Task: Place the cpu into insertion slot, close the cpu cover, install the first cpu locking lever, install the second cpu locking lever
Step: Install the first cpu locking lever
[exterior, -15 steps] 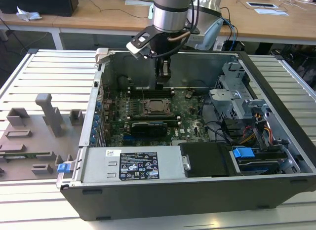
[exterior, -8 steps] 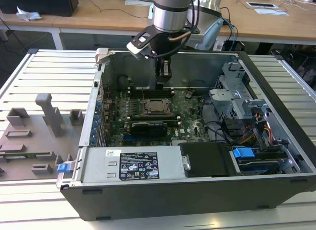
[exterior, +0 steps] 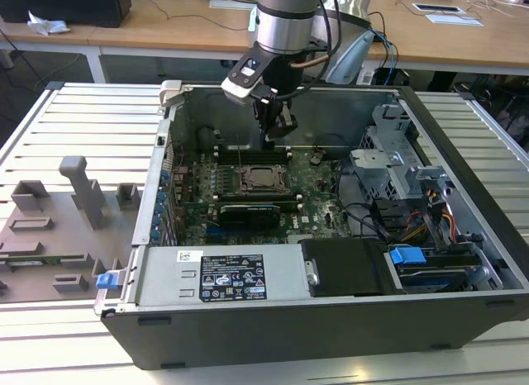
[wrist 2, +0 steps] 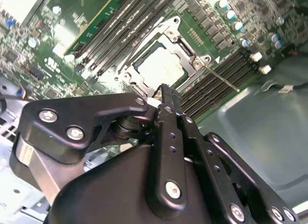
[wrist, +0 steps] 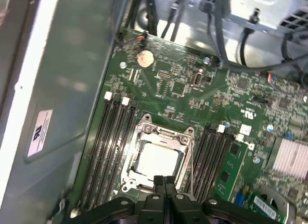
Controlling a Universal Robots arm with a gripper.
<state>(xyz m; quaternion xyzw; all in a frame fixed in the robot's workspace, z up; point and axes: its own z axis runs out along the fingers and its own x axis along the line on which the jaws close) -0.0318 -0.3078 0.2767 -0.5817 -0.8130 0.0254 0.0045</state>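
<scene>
Exterior view: the pincer [exterior: 274,141] hangs inside the computer case [exterior: 248,327], just above the green board [exterior: 318,195]. In both wrist views its fingers are clenched together, empty, over the cpu [wrist: 156,160], which sits in its socket with the cpu cover [wrist: 163,132] lying flat around it.

One cpu [wrist: 158,160], one cpu cover [wrist: 163,134], one gripper [wrist: 165,181], one computer case [exterior: 273,339].

The arm [exterior: 288,20] points downward, its gripper [wrist: 164,180] closed tight with nothing held.
</scene>
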